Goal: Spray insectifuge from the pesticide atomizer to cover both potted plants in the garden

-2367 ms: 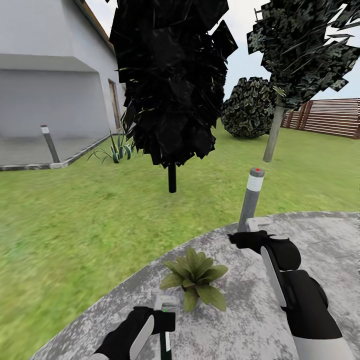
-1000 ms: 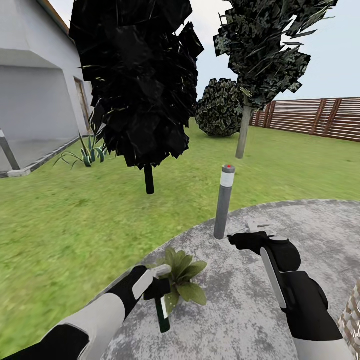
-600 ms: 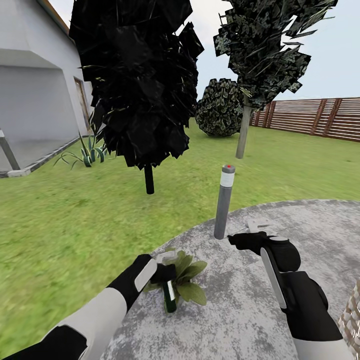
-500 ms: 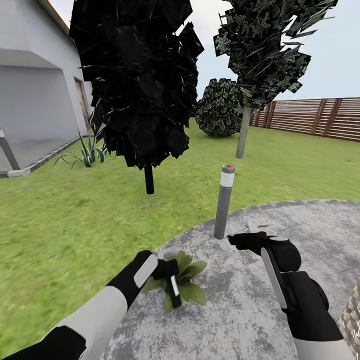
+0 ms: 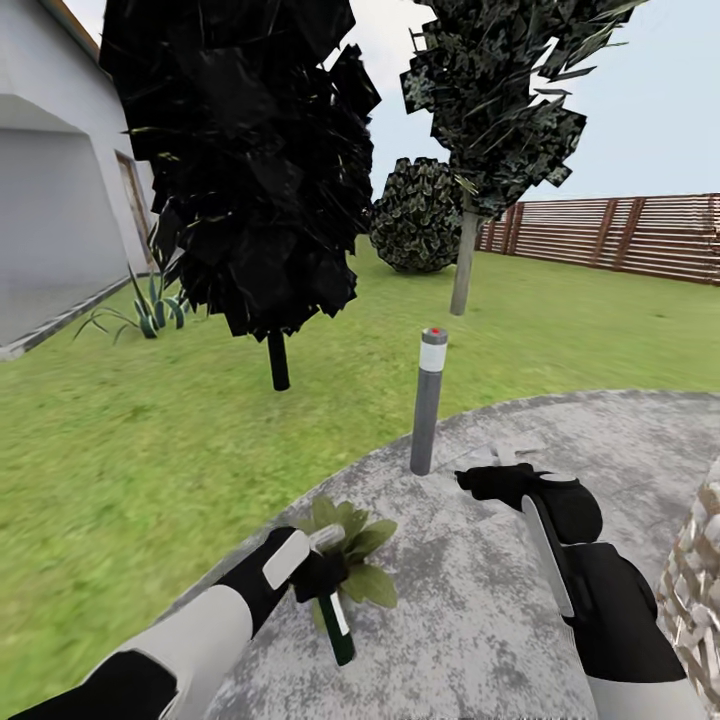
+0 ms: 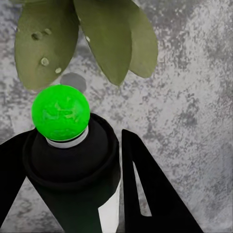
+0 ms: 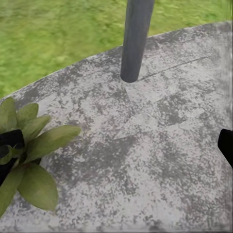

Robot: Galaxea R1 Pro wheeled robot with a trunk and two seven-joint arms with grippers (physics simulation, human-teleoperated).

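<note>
Head view: compared with half a second ago the camera has swung, and the left gripper [image 5: 318, 577], fingers clamped on the pesticide atomizer [image 5: 334, 618], now tips it over the potted plant [image 5: 352, 548] on the patio [image 5: 480, 620]. Looks like spraying this one's underway. Right gripper [image 5: 478, 478] hovers nearby; its fingers are open and empty.

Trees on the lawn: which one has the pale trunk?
The farther tree, right of the black-leaved tree. Its trunk is pale grey-brown and leans a little, with mottled green-grey foliage; the nearer tree's trunk is short and black.
</note>
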